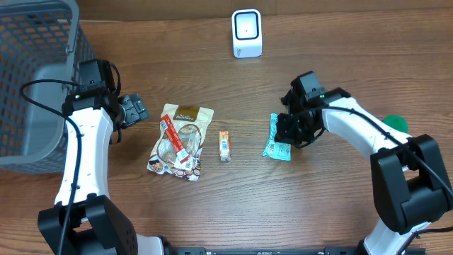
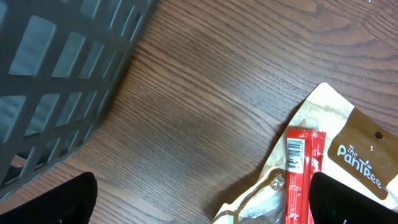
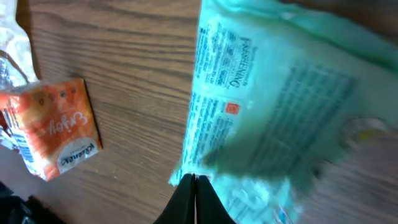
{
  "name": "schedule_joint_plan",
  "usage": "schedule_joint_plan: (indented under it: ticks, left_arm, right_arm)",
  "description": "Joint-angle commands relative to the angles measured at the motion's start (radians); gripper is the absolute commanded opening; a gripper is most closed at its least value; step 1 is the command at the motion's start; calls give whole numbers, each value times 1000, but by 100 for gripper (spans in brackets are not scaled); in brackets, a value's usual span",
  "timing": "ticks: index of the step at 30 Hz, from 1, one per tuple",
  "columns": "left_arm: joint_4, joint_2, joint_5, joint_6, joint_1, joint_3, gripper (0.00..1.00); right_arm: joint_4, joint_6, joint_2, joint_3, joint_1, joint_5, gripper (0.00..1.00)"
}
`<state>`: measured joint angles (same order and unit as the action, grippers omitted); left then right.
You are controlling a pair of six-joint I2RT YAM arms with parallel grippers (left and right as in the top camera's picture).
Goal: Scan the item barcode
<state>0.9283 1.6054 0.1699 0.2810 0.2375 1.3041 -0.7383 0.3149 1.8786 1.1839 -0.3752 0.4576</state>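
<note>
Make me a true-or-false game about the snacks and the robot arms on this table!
1. The white scanner stands apart from all the snacks. True.
2. The red stick lies inside the grey basket. False: it lies on the tan pouch.
3. The left jaws are shut. False: they stand wide open.
4. The right jaws are shut at the edge of the teal packet. True.
5. The orange packet lies between the tan pouch and the teal packet. True.

I read "The Pantree" on the tan pouch [image 2: 364, 146], "Freshening" (sideways, blurred) on the teal packet [image 3: 267, 106], orange packet [image 3: 59, 127] script illegible
</note>
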Motion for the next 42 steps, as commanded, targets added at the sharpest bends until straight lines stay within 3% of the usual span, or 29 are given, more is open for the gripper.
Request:
schedule_joint_plan:
  ticks: [1,8,24,42]
  left_arm:
    - [2,-8,13,-11,-2,6,100]
    - [2,-8,13,-11,-2,6,100]
    - [2,-8,13,-11,-2,6,100]
    - [2,-8,13,-11,-2,6,100]
  right_arm:
    - [77,37,-4,-65,-9,60,4]
    - [300,161,-4,-214,-10,60,4]
    - [276,96,-31,-111,-12,303,6]
    - [225,187,-31,-159,-114,-64,4]
